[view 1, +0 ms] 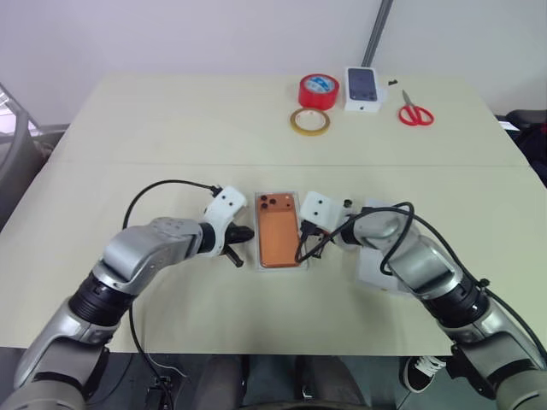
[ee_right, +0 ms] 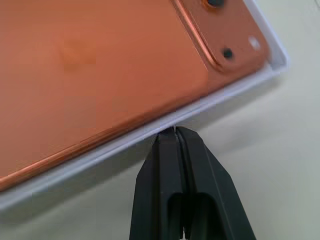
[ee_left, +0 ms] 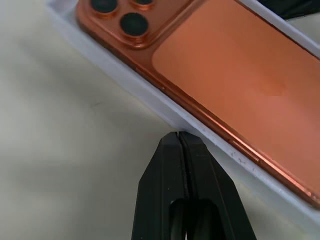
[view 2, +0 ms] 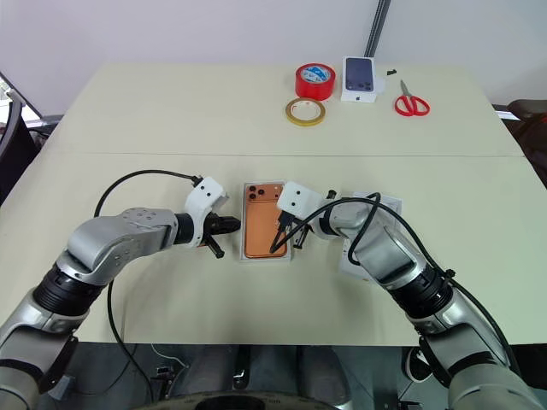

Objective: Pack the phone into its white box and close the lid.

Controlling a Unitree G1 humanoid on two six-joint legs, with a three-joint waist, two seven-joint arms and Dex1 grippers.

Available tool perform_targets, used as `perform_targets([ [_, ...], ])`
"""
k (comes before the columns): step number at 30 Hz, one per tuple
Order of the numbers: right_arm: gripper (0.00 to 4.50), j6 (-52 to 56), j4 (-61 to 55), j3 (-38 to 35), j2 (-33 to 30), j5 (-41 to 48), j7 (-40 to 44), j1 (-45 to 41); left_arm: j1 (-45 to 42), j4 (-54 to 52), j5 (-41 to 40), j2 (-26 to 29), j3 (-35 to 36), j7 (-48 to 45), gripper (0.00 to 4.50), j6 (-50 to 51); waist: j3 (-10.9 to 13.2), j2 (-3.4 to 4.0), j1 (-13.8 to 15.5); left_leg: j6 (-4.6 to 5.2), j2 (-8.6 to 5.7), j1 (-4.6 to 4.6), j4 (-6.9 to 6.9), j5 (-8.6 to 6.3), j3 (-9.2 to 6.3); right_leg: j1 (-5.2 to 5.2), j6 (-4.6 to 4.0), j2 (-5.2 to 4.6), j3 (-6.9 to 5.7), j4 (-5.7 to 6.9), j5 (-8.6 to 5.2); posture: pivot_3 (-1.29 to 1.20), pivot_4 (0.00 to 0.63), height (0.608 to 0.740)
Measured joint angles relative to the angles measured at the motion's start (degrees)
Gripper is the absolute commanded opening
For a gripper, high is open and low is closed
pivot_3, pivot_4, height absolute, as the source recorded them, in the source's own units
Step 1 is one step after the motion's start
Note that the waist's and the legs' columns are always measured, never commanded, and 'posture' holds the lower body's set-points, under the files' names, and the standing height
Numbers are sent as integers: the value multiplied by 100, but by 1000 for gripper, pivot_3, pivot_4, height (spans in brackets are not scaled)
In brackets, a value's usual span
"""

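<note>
- grippers sat nearest, one on each long side of the white box [view 1: 258, 266]; the left gripper [ee_left: 178, 137] was pinched together with nothing between its fingers, tips against the box's outer wall.
- the right gripper [ee_right: 174, 132] was likewise clenched on nothing, its tips meeting the opposite wall; judging by this, the closed tips were pressing in from both sides to square or steady the tray, not to grasp it.
- the phone [view 1: 279, 231] lay between the two grippers, camera side up, flat inside the box, so the packing step looked done.
- the lid [view 1: 381, 272] seemed to lie just beyond the right gripper under that arm, mostly covered by it; i could not tell which face was up.
- whether the tips truly pressed or just touched the walls was hard to judge.
- far past both grippers stood a tape ring [view 1: 309, 121], a red tape roll [view 1: 319, 90], a small white box [view 1: 364, 89] and scissors [view 1: 415, 111], well apart from the work.
</note>
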Motion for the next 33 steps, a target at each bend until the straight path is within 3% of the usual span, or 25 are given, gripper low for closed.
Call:
perform_targets([
  [9, 0, 597, -979, -620, -1117, 25, 191, 868, -714, 871, 825, -1395, -495, -553, 50, 78, 0, 2, 162, 44, -9, -10, 45, -25, -6, 20, 3, -7, -4, -2, -1, 0, 150, 740],
  [17, 0, 914, -1656, -1399, -1776, 138, 245, 1884, -894, 1340, 1295, -2214, -732, -1075, 50, -20, -2, 5, 115, 49, -9, -11, 51, -28, -7, 24, 5, -5, -3, -2, -2, 0, 150, 740],
  [27, 0, 965, -1706, -1714, -1848, 259, 164, 2149, -847, 1337, 1437, -2319, -745, -1417, 50, -8, -2, 7, 98, 48, -3, -8, 51, -28, -7, 23, 5, 0, -2, -1, -2, 0, 150, 740],
  [32, 0, 865, -1749, -2286, -1999, 543, 323, 2291, -735, 1300, 1450, -2216, -492, -1438, 50, 10, 0, 10, 97, 48, -3, -8, 51, -28, -7, 22, 5, 0, -2, 0, -2, 0, 150, 740],
  [33, 258, 872, -1793, -2489, -2071, 658, 420, 2351, -694, 1288, 1442, -2150, -363, -1432, 13, 18, 1, 11, 96, 48, -2, -8, 50, -28, -7, 22, 5, 1, -2, 1, -2, 0, 150, 740],
])
